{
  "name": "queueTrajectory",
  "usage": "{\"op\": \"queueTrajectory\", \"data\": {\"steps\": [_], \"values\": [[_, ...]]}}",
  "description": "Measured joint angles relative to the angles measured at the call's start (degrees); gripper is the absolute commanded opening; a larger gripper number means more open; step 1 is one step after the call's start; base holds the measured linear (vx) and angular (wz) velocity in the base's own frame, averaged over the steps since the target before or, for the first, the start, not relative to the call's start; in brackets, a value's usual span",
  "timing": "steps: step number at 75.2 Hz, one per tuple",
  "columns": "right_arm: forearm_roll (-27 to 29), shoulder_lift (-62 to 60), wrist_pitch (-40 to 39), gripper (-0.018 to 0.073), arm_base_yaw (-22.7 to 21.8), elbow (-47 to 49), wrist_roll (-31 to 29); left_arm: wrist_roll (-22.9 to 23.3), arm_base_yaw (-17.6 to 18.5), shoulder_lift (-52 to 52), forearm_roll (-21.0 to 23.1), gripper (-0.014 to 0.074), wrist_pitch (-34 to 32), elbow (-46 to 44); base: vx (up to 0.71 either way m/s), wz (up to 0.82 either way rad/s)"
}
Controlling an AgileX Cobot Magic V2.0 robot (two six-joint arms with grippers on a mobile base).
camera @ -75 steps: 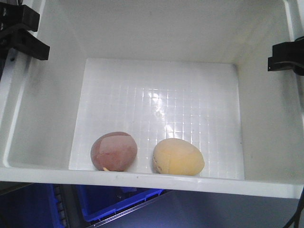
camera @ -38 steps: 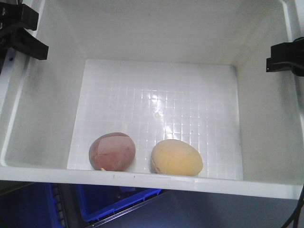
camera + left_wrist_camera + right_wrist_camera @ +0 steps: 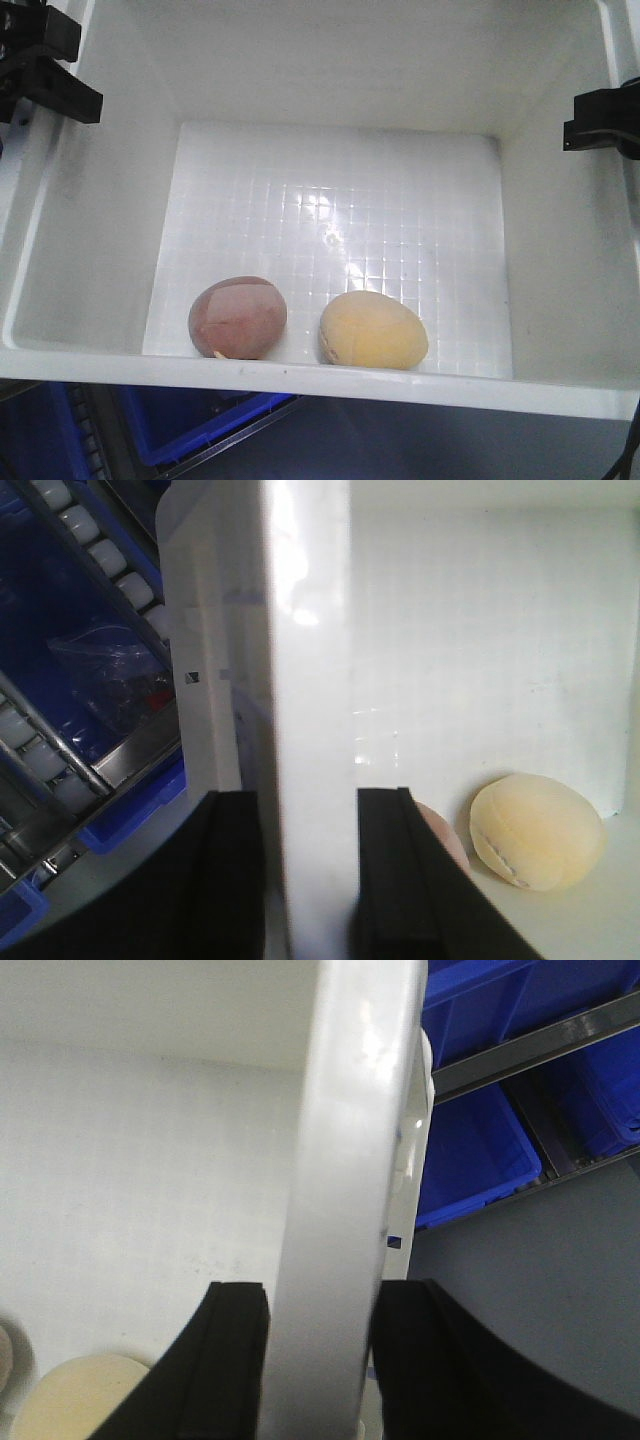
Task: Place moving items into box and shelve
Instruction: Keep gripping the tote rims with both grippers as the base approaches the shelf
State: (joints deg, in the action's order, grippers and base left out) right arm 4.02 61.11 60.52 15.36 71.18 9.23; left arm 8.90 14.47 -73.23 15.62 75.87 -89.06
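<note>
Toys packed, shelf run pending: both moving items lie inside the box (image 3: 320,378). The pinkish-brown egg toy (image 3: 238,318) and pale yellow egg toy (image 3: 373,331) sit side by side, just apart, on the gridded floor against the near wall. Packing half looks done. What's left, by my read, is getting the box onto a shelf, & nothing here shows it seated on one yet. Blue bins (image 3: 190,425) and a dark rail (image 3: 240,432) show below the near rim, so the box seems held up in the air rather than resting, tho its underside is out of sight.

Left gripper (image 3: 310,880) straddles the box's left wall. Its black fingers (image 3: 232,880) sit one outside, one inside, both close against the plastic w/ no gap seen, i.e. clamped on the wall. Right gripper (image 3: 320,1360) does the same on the right wall, one black pad either side of the rim & tight to it. Neither touches a toy. Roller rack (image 3: 70,530) w/ more blue bins sits just beyond the left wall.
</note>
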Motion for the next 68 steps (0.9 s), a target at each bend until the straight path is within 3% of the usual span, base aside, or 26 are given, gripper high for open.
{"op": "queueTrajectory", "data": {"steps": [68], "values": [[0.17, 0.0, 0.0, -0.0006, 0.0, 0.0, 0.0, 0.0, 0.0, 0.05, -0.1, -0.0003, 0.0, 0.0, 0.02, 0.08]]}}
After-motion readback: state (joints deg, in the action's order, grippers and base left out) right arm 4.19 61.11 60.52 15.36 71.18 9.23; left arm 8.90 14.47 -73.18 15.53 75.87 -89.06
